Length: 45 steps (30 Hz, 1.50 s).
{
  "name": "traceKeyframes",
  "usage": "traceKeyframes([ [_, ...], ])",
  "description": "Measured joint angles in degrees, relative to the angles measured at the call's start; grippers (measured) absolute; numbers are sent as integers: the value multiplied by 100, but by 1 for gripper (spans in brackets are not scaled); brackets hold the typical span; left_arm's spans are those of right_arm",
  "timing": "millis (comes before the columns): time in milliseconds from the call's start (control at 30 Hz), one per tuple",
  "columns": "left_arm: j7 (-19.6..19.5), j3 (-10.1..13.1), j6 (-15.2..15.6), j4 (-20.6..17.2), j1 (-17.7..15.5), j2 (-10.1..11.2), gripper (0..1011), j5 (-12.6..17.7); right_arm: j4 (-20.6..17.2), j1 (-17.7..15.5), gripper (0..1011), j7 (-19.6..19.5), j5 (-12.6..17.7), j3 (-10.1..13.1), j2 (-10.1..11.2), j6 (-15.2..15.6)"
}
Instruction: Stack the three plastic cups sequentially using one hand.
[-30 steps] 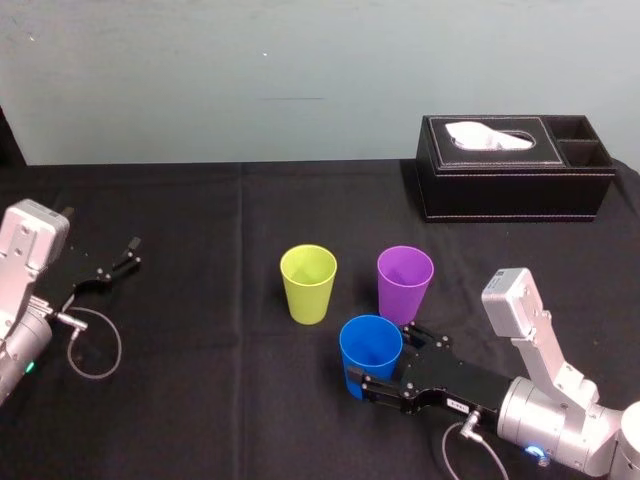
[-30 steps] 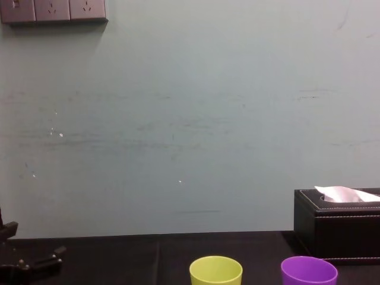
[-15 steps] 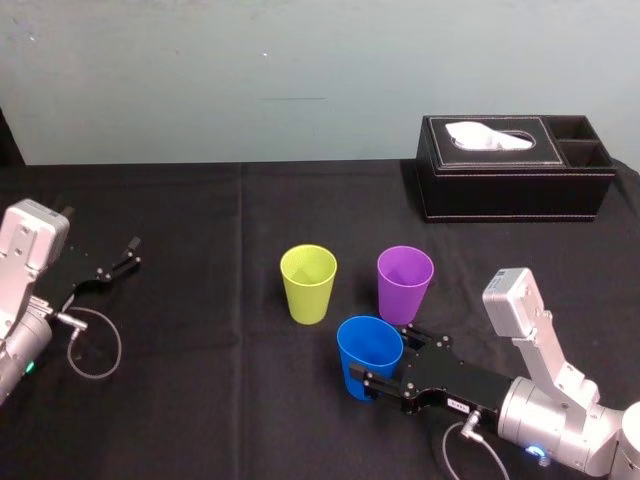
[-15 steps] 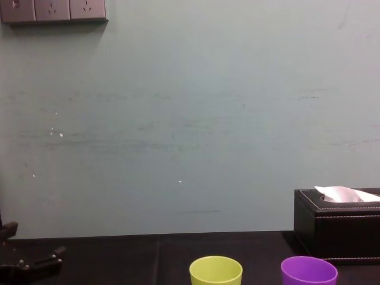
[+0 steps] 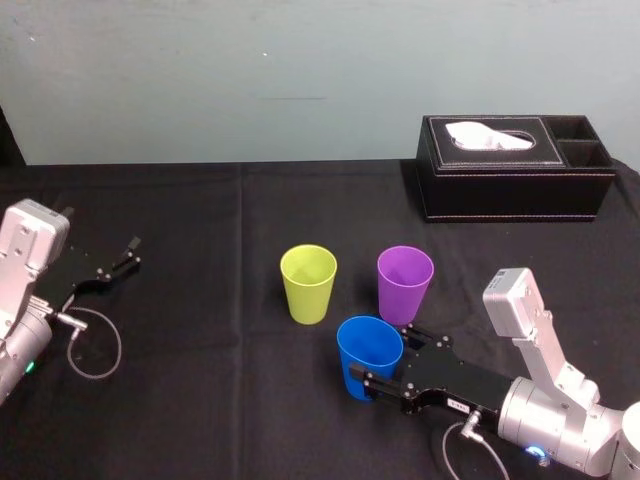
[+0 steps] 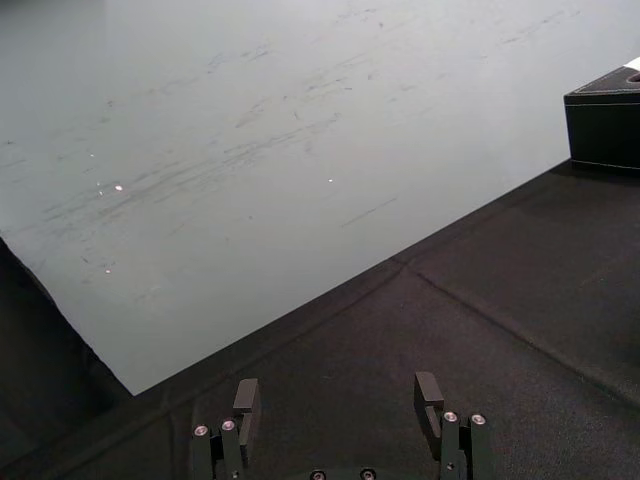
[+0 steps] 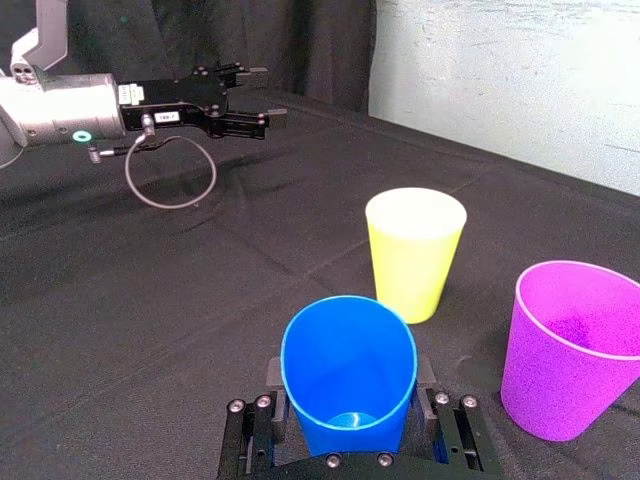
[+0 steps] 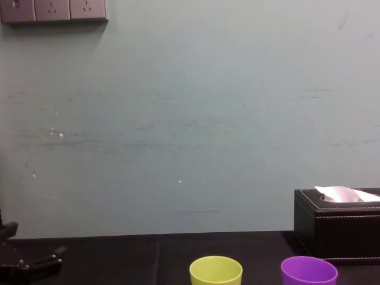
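Observation:
Three cups stand mid-table. The yellow-green cup and the purple cup are upright side by side. Just in front of them is the blue cup, leaning slightly, with my right gripper shut on its upper wall, one finger on each side. My left gripper rests far off at the table's left, open with nothing between its fingers.
A black leather tissue box stands at the back right against the wall. A grey cable loop lies by the left arm. Black cloth covers the table.
The right gripper's fingers have closed in on the blue cup, which has shifted a little to the left and tipped slightly. The left arm has not moved.

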Motion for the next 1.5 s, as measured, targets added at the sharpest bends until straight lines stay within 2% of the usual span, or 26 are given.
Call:
traceKeyframes([
  [300, 0, 0, 0, 0, 0, 0, 1010, 0, -307, -144, 724, -41, -5, 131, 124, -27],
  [533, 0, 0, 0, 0, 0, 0, 1010, 0, -856, -295, 724, -155, 136, 404, 305, 123],
  [700, 0, 0, 0, 0, 0, 0, 1010, 0, -1186, -252, 723, -227, 235, 575, 365, 234],
  [900, 0, 0, 0, 0, 1, 0, 1010, 0, -1353, 77, 723, -298, 306, 642, 322, 401],
  [1033, 0, 0, 0, 0, 0, 0, 1010, 0, -1305, 440, 724, -339, 325, 559, 188, 572],
  [1067, 0, 0, 0, 0, 0, 0, 1010, 0, -1305, 440, 724, -339, 325, 559, 188, 572],
  [1300, 0, 0, 0, 0, 0, 0, 1010, 0, -965, 1027, 724, -407, 368, 292, -124, 850],
  [1500, 0, 0, 0, 0, 0, 0, 1010, 0, -727, 1305, 724, -464, 354, 100, -316, 950],
])
